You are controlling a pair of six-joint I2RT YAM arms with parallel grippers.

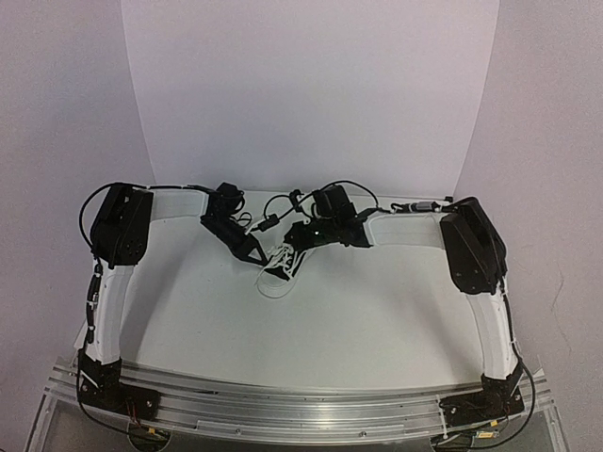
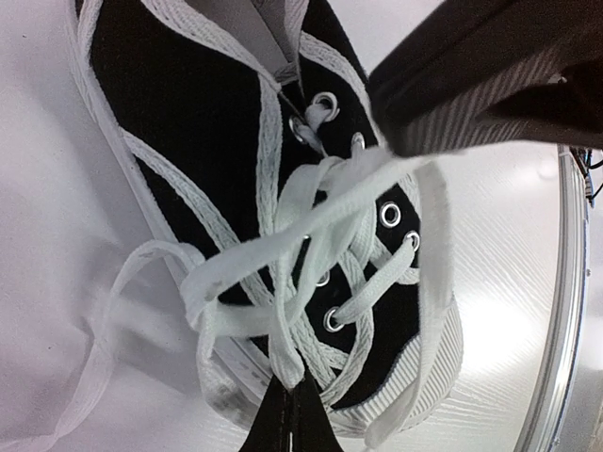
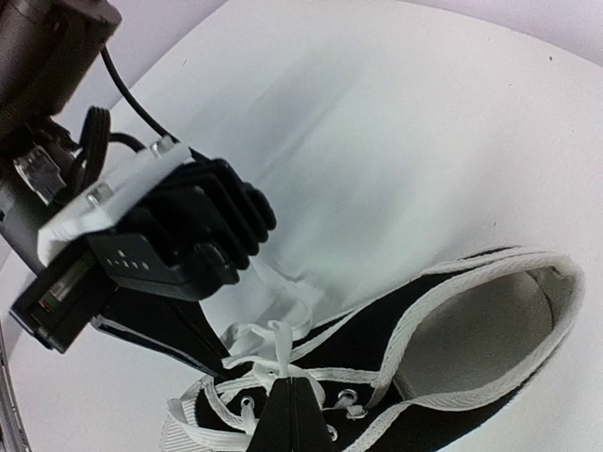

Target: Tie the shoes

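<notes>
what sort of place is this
Probably a robot lab bench, not a home: plain white table with a curved white backdrop, left arm and right arm bolted to an aluminium rail, one sneaker staged between them.

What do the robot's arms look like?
The left arm and right arm are white tubes with chunky black joints. Thin black cables loop along them. The left gripper and right gripper are black, with slim pointed fingers.

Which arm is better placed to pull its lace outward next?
Probably left. The left gripper is shut on laces near the toe end of the sneaker, with table space beside it. The right gripper pinches laces directly over the eyelets.
</notes>
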